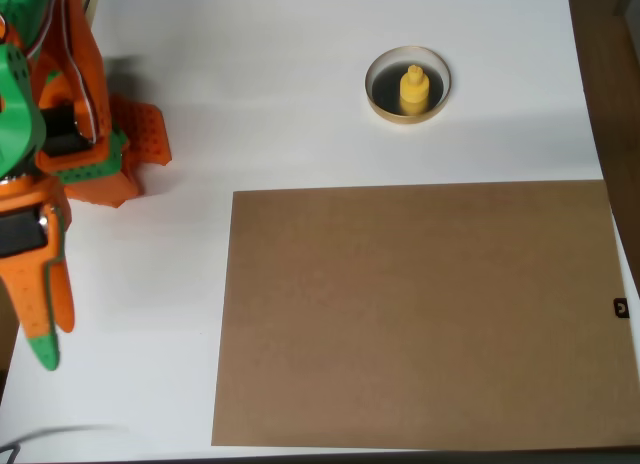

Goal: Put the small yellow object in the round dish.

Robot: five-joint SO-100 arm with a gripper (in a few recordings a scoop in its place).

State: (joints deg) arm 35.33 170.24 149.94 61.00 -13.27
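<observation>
The tiny bright yellow bottle-like plastic piece is standing upright inside the shallow tan-rimmed, dark-bottomed round dish, so the task is looking finished, while the orange-and-green gripper, fingers partly open and holding nothing, is hanging well apart.

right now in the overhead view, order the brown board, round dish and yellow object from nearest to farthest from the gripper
From the gripper at the left edge:
1. Brown board, just to its right, lower middle.
2. Round dish and small yellow object, upper right; the object stands inside the dish, so too close to call.
</observation>
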